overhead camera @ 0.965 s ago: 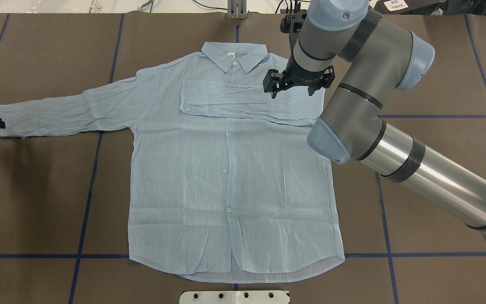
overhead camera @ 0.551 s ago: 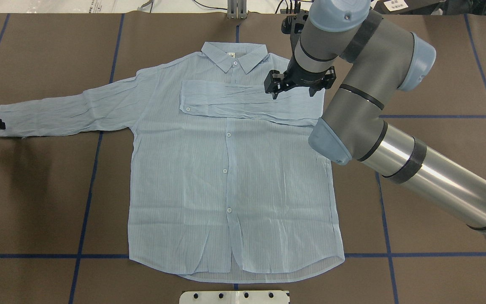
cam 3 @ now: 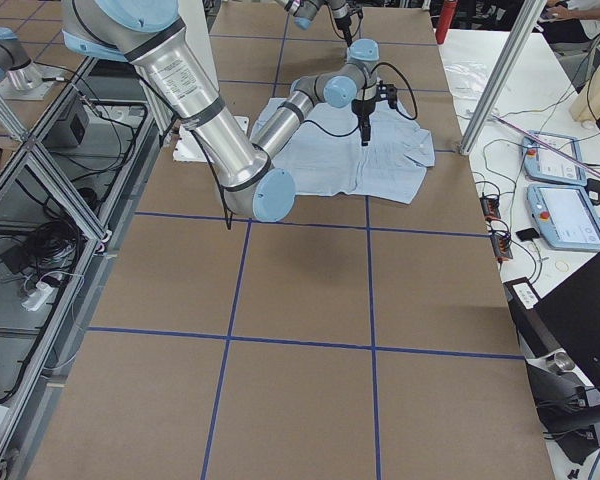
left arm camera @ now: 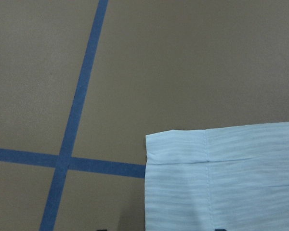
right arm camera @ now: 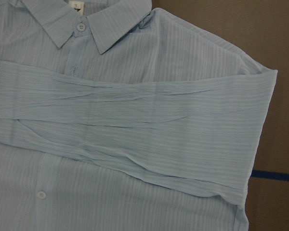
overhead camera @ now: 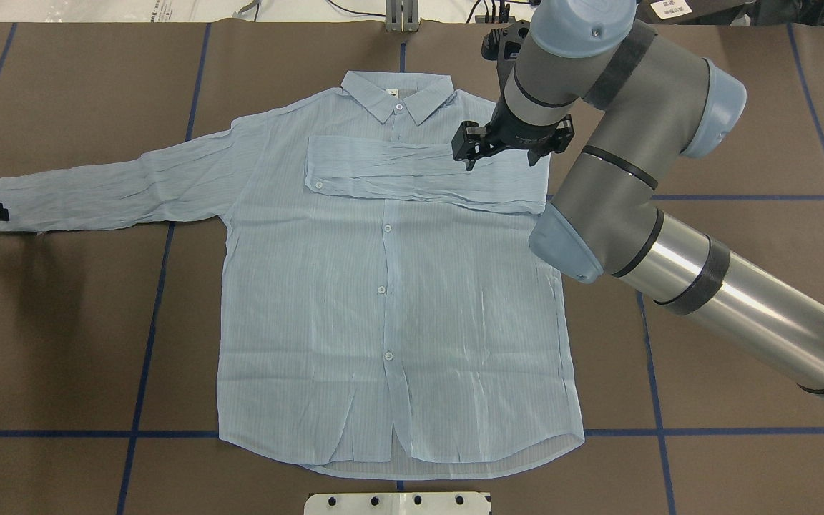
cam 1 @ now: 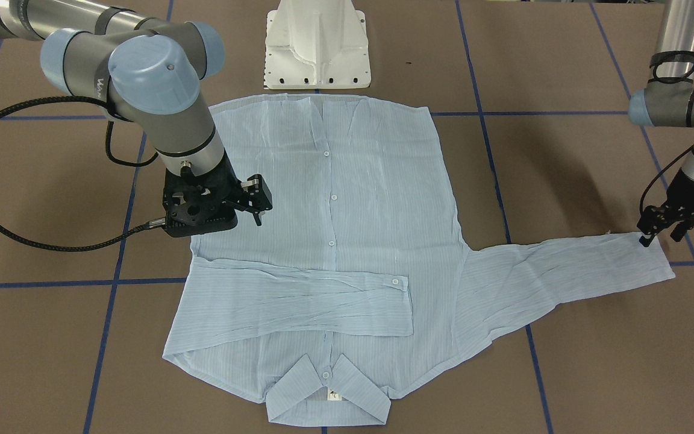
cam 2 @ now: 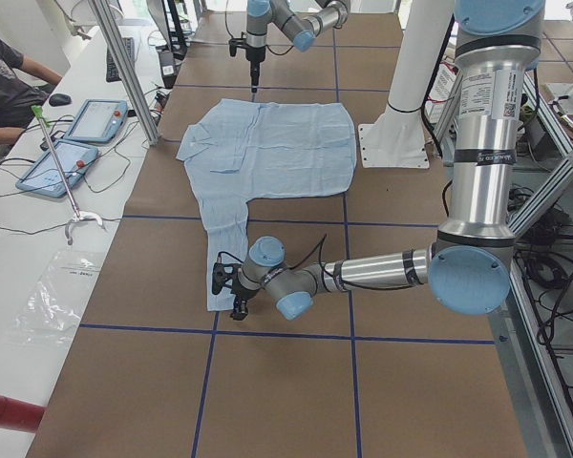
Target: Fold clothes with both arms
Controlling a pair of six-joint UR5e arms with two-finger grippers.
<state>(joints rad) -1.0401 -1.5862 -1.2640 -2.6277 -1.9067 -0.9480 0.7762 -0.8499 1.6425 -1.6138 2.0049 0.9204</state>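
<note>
Shirt (overhead camera: 383,322) flat beneath both parted jaws

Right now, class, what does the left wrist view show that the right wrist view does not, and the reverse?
Only the left wrist view: the flat cuff of the outstretched sleeve, and a crossing of blue tape. Only the right wrist view: the collar, the neck label and the folded sleeve lying across the chest. Both: the pale blue shirt on the brown table, with some tape in sight.
</note>
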